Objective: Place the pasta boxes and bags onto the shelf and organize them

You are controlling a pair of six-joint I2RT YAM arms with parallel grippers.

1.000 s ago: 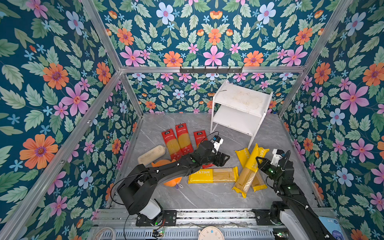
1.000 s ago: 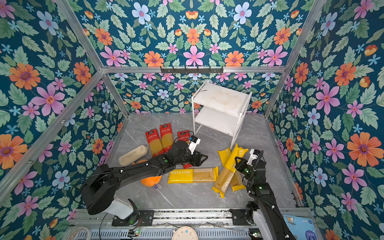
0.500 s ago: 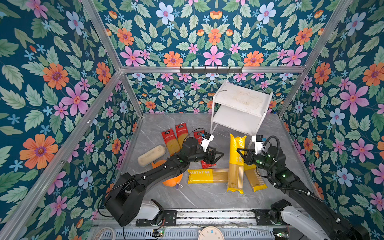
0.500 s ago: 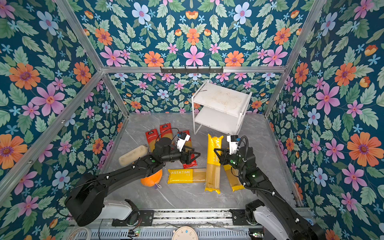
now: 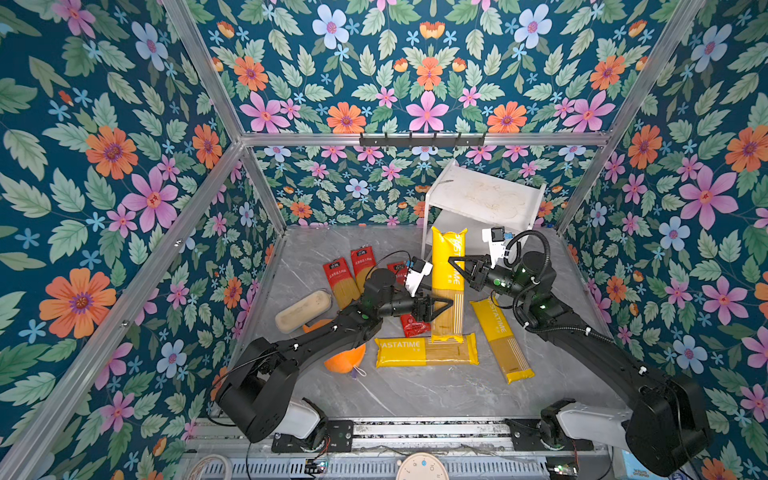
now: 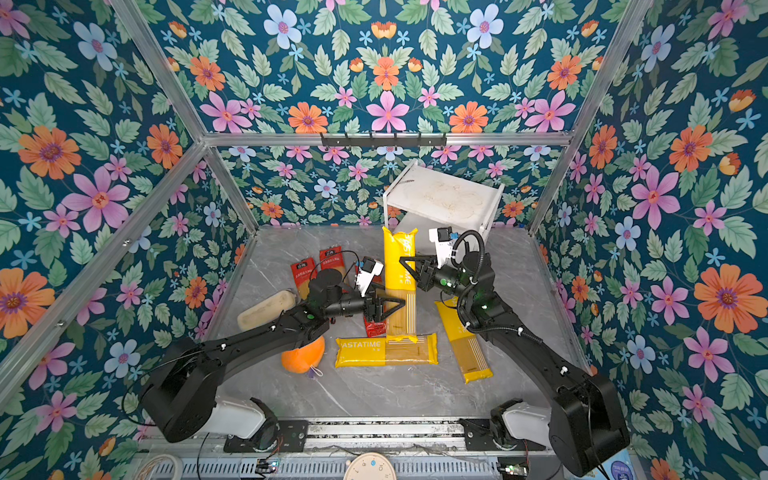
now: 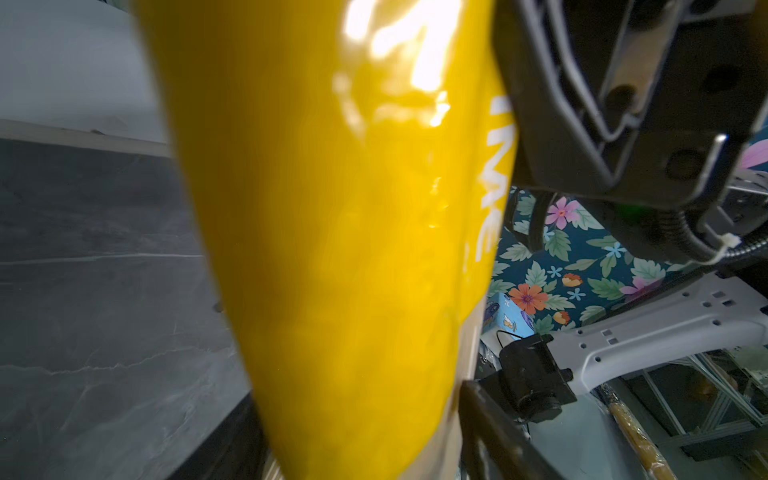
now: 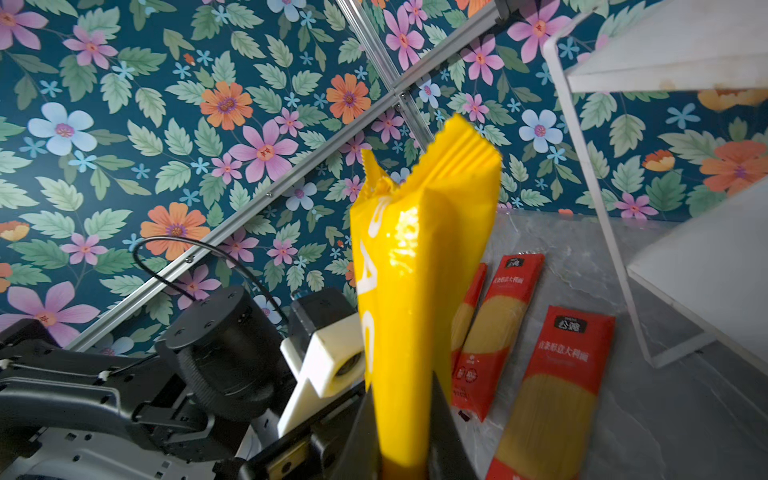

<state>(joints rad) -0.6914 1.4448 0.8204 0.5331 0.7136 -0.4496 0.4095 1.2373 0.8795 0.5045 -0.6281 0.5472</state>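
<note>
Yellow pack lifted off pile since a second ago, now upright just before shelf. Right tool clamped on upper half. Left tool jaws apart astride lower half; whether gripping, cannot tell.

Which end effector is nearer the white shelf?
Right. The right end effector grips the upright yellow pack near the shelf; left end effector is by that pack's lower part, farther off.

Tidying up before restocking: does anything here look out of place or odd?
Two things aren't pasta: an orange plush toy and a beige loaf-like object lie near the red packs. The top board of the shelf is stained. One yellow pack is held on end by the right gripper, not lying flat.
</note>
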